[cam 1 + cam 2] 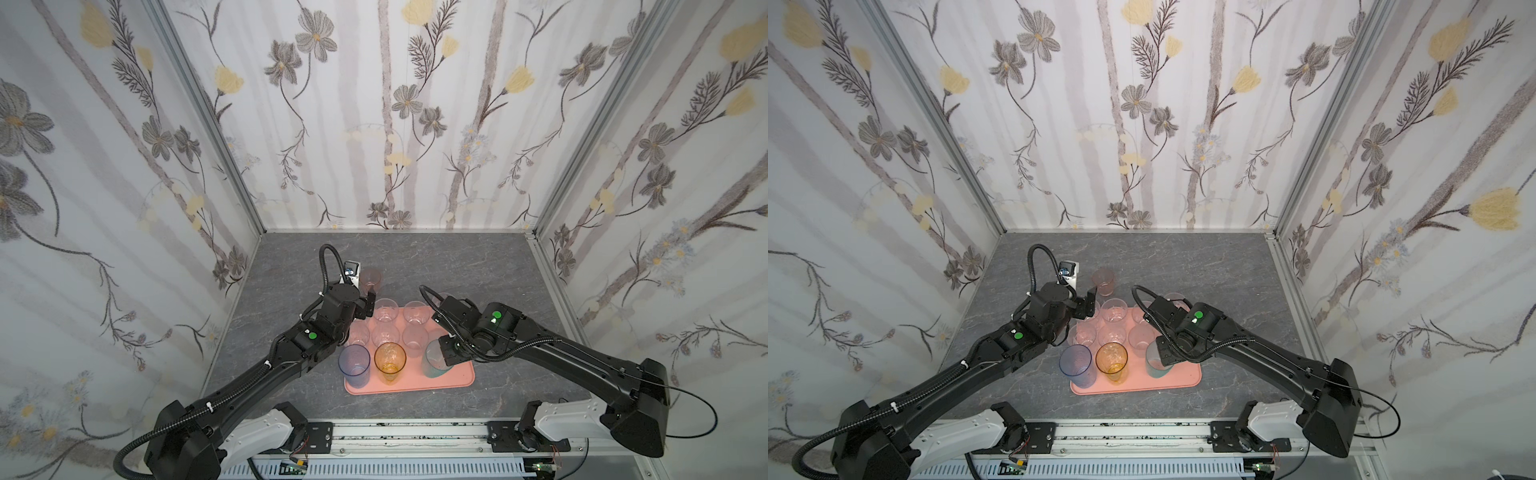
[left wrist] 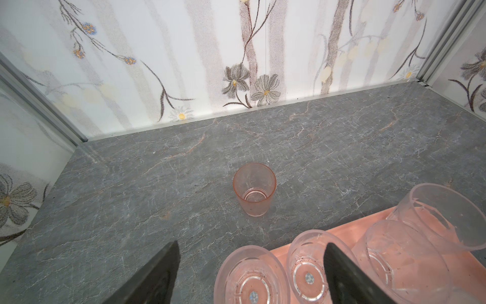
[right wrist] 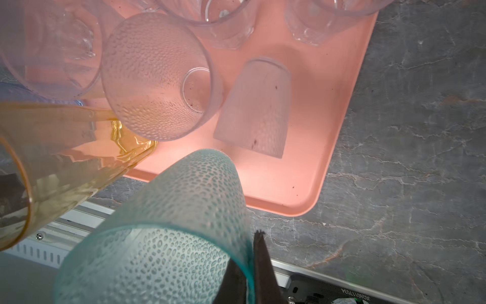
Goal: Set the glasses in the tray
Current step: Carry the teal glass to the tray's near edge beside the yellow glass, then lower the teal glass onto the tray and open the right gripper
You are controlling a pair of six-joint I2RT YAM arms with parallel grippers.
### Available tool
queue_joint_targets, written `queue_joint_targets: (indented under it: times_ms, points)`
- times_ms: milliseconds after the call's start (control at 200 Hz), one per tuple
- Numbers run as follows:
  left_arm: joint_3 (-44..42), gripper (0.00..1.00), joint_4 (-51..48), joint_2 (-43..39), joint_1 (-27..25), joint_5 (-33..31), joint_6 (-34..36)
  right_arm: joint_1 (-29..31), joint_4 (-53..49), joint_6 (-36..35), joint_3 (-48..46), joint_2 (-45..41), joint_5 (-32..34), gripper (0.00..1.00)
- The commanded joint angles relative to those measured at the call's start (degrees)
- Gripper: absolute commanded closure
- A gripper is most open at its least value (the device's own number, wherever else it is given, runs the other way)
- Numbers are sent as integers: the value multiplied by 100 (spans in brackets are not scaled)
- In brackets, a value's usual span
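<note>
The right claw (image 3: pixel 248 252) pinches the rim of the teal tumbler (image 3: pixel 184 210), one finger inside and one outside. The glass leans over the salmon-pink tray (image 1: pixel 457 374), near its front right corner. I can't tell whether its base touches down. The blue tumbler (image 1: pixel 354 365) and the amber tumbler (image 1: pixel 390 361) stand along the tray's front, with small clear tumblers (image 1: pixel 385 309) in rows behind them. The left claw (image 2: pixel 251 252) gapes wide and empty above the tray's far left corner. Beyond it, the short pink tumbler (image 2: pixel 254 192) stands upright on the desk (image 1: pixel 478 270), apart from the tray.
</note>
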Motion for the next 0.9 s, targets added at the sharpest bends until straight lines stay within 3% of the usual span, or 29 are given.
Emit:
queue_joint_targets:
  times_ms: [0, 505, 699, 894]
  points:
    - [-44, 12, 118, -57, 39, -53, -54, 134, 323, 103, 84, 159, -173, 99]
    - [17, 12, 118, -58, 148, 47, -54, 373, 1030, 120, -43, 782, -306, 96]
    - [35, 12, 123, -85, 149, 66, -64, 480, 998, 79, -30, 1008, 29, 94]
    - [46, 12, 113, -61, 156, 107, -92, 496, 1087, 25, -109, 1096, -50, 77]
